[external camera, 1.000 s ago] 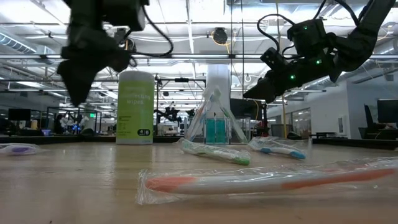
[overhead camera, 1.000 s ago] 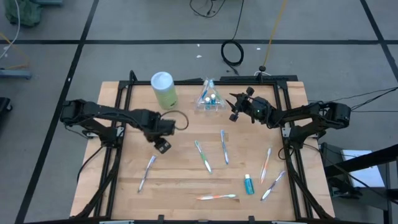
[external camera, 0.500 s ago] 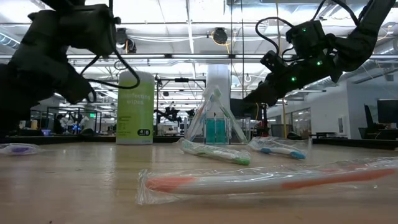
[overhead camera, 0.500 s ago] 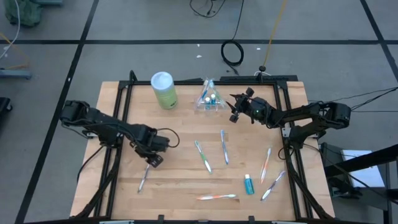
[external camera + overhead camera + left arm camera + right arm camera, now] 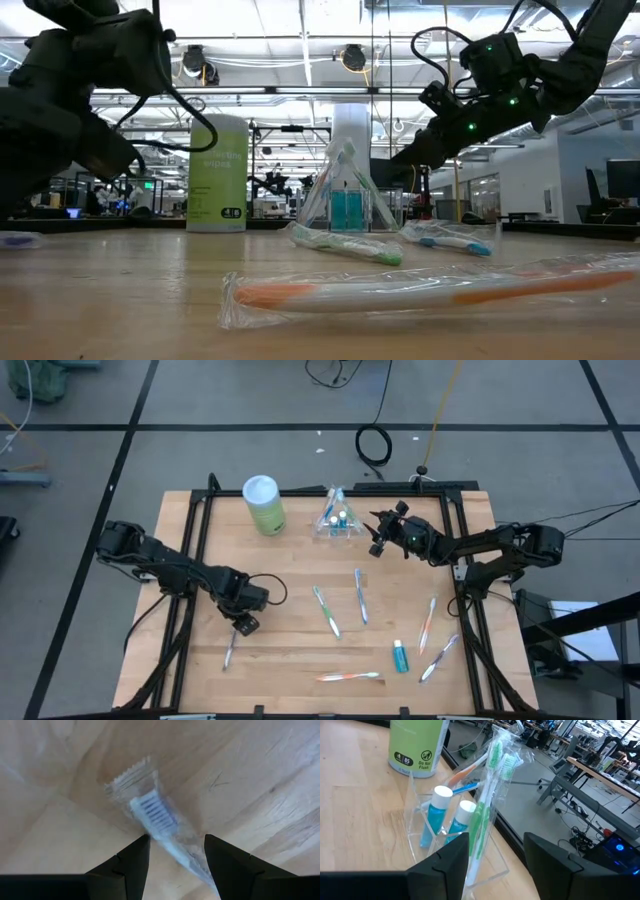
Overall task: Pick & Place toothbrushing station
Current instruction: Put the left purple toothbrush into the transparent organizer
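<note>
Two grippers, both open, holding nothing. Left gripper [image 5: 243, 624] straddles a wrapped toothbrush [image 5: 159, 818] flat on the counter [image 5: 290, 650], aligned for pickup. Right gripper [image 5: 378, 532] hangs beside the clear stand [image 5: 337, 520], likely just released.

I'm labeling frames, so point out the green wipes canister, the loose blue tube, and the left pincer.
green wipes canister [image 5: 263, 503], high view, white lid.
loose blue tube [image 5: 400, 657], high view, mid-body.
left pincer [image 5: 174, 854], left wrist view, gap between fingertips, straddling a wrapped toothbrush.
</note>
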Robot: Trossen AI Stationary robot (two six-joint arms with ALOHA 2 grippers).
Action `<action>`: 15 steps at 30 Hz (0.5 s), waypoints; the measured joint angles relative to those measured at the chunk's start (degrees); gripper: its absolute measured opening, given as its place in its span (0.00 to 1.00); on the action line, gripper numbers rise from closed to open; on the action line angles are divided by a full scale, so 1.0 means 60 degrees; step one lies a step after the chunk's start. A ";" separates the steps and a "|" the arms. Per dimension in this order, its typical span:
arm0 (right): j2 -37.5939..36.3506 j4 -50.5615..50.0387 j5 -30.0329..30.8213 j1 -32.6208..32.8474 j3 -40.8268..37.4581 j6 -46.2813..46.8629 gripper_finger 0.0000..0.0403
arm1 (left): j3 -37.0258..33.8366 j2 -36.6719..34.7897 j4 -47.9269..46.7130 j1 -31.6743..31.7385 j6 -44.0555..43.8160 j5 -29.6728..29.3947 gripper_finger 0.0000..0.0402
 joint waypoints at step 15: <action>0.0000 0.0004 -0.0004 0.0000 0.0000 -0.0001 0.45 | -0.0090 -0.0001 0.0261 0.0408 0.1310 -0.0484 0.14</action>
